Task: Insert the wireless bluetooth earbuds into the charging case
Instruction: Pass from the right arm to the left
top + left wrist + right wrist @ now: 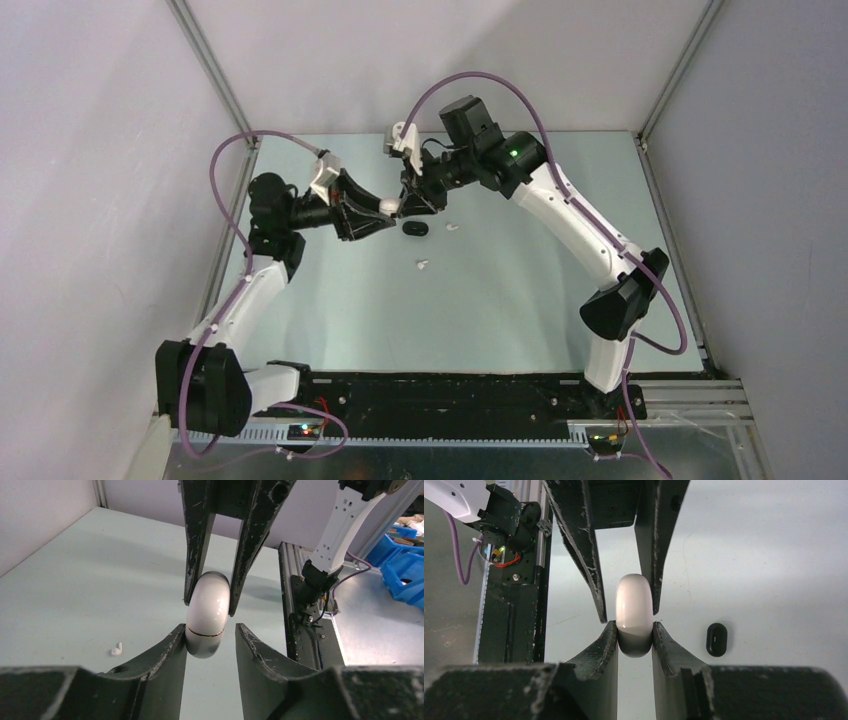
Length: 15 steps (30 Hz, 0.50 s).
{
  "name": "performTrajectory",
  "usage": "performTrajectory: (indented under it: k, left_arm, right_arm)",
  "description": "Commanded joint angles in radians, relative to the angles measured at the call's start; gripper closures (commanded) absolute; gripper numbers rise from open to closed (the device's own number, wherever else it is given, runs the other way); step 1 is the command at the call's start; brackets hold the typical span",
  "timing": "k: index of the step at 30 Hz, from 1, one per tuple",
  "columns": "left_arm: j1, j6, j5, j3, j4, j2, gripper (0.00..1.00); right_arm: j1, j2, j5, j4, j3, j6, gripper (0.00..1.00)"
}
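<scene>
Pinching the charging case (634, 611), right gripper (634, 630), left gripper (210, 630) narrow around it, one finger apart.

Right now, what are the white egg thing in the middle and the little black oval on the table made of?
The charging case looks like hard, glossy white plastic: it is smooth, with soft reflections and a thin seam line. The black oval looks smooth and slightly shiny, maybe plastic or rubber, but it is too small to be sure.
</scene>
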Motion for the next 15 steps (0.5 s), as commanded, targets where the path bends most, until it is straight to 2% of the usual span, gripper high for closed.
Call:
performTrajectory:
  k: [1,7,15]
  left_arm:
    - [0.006,-0.113,-0.007,0.021,0.147,-0.003,0.56]
    - [0.007,-0.121,0.005,0.030,0.148,0.010,0.61]
    - [0.005,-0.159,0.038,0.032,0.178,0.048,0.86]
  right_arm:
    - [-0.013,0.009,-0.022,0.043,0.017,0.021,1.00]
    - [-0.014,0.015,-0.028,0.045,0.022,0.024,1.00]
    - [-0.013,0.018,-0.026,0.049,0.028,0.033,1.00]
